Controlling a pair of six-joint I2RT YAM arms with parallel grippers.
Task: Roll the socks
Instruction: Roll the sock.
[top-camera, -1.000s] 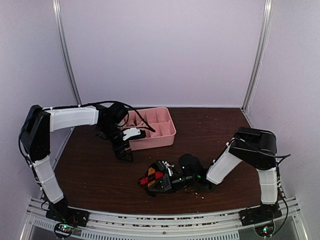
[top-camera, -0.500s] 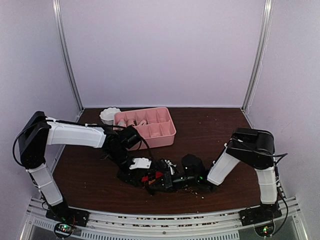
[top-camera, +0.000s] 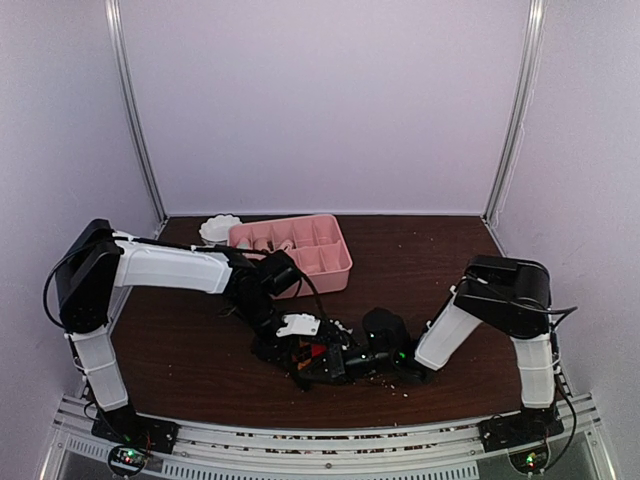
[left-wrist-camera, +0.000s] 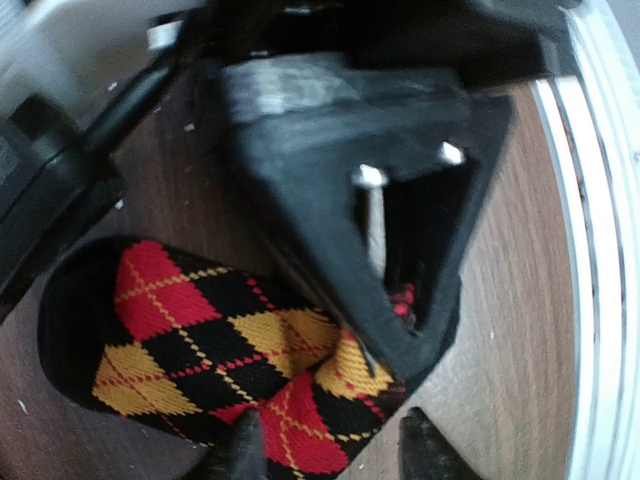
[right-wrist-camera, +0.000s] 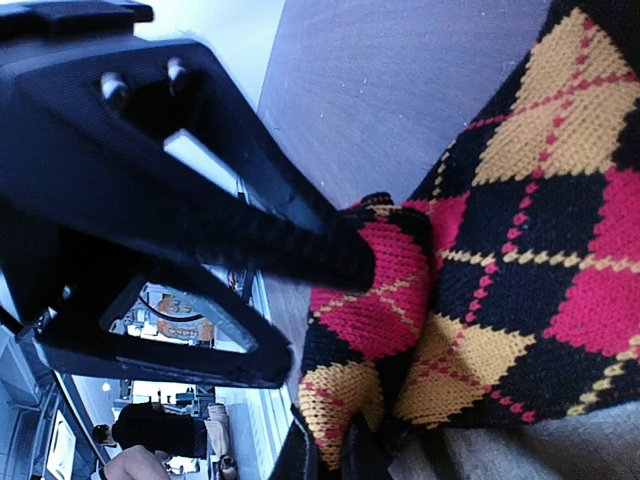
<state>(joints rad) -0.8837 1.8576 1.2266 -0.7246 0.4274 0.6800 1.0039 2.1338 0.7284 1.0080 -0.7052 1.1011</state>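
Fingers (right-wrist-camera: 250, 220) of your right gripper (right-wrist-camera: 325, 315) clamp the argyle sock (left-wrist-camera: 180, 340) mid-roll on the worktop (top-camera: 190, 370), while your left gripper (left-wrist-camera: 335, 455), spread open, likely needs to catch its loose end next.

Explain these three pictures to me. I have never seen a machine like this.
These are two robot arms bolted to the near edge of a brown table. The wide picture looks down from above and behind them; the other two come from a camera on each wrist. On the table lie a pink compartment tray, a small white bowl and a black argyle sock with red and yellow diamonds. The right tool appears to pinch a folded edge of that sock. The left tool hangs open just over the sock, fingers either side of one end.
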